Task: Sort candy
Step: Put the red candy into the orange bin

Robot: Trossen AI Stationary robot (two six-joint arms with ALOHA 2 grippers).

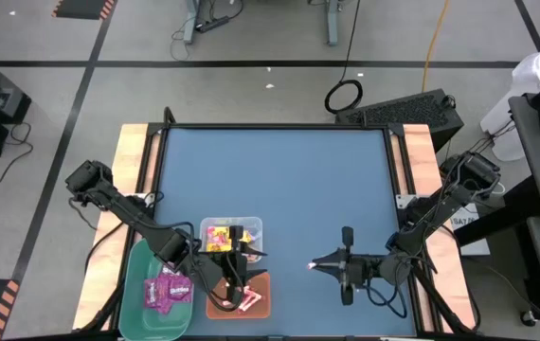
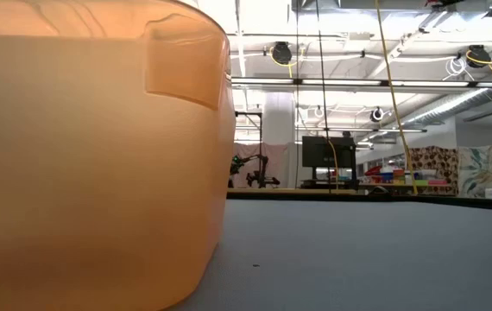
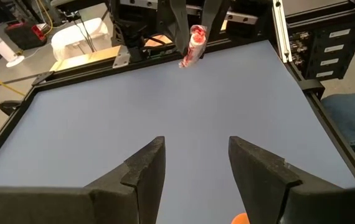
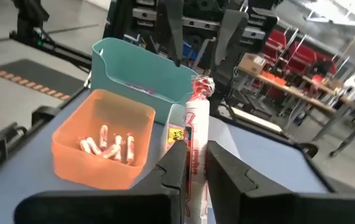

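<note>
Orange bin (image 1: 215,301): stood at the table's (image 1: 279,189) near edge; all places below are given from it.
Pink-and-white sticks (image 4: 109,147): several lay inside it.
Green bin (image 1: 137,284): just beside it, holding magenta packets (image 1: 168,290).
Clear bin (image 1: 251,227): just beyond its far side, holding yellow packets (image 1: 217,237).
Left gripper (image 1: 240,254): hung over it and the clear bin, fingers (image 3: 141,177) parted, gripping nothing.
Right gripper (image 1: 315,265): off to its side above bare table, fingers (image 4: 172,163) pinched on one pink-and-white stick (image 4: 195,140).
</note>
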